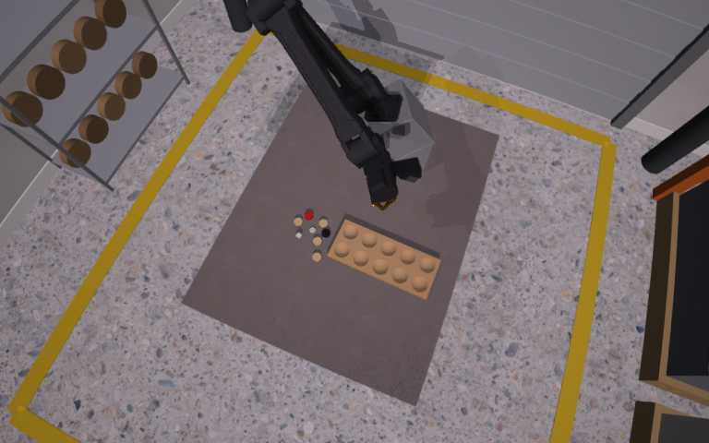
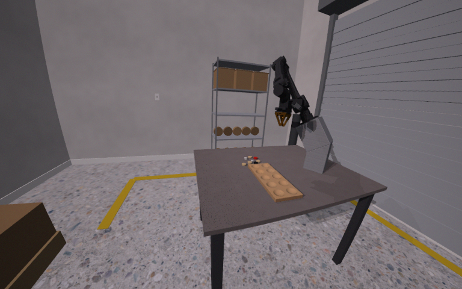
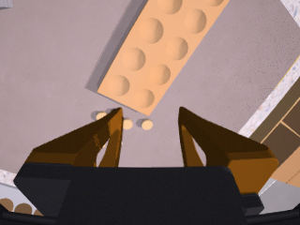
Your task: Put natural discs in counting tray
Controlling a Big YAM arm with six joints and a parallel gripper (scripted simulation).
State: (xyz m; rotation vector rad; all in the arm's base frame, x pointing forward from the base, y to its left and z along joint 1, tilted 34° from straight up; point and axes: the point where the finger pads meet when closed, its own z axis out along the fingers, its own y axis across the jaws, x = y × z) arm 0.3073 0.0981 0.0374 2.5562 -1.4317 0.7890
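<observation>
The wooden counting tray (image 1: pixel 384 258) lies flat on the table, with two rows of round pockets, all empty; it also shows in the wrist view (image 3: pixel 165 34). To its left sits a cluster of small discs: natural ones (image 1: pixel 297 221) (image 1: pixel 323 222) (image 1: pixel 317 240) (image 1: pixel 316 256), a red one (image 1: pixel 308 214), a black one (image 1: pixel 326 233) and two small white pieces (image 1: pixel 312 230). My gripper (image 1: pixel 383 204) (image 2: pixel 281 120) hangs high above the table, behind the tray's far end. Its fingers stand partly apart with nothing between them. Some natural discs (image 3: pixel 127 124) show below the fingertips.
A grey slanted block (image 1: pixel 404 130) (image 2: pixel 316 150) at the arm's base stands on the table's back right. A metal shelf (image 2: pixel 238 109) with large wooden discs stands behind the table. Yellow floor tape (image 1: pixel 585 292) rings the table.
</observation>
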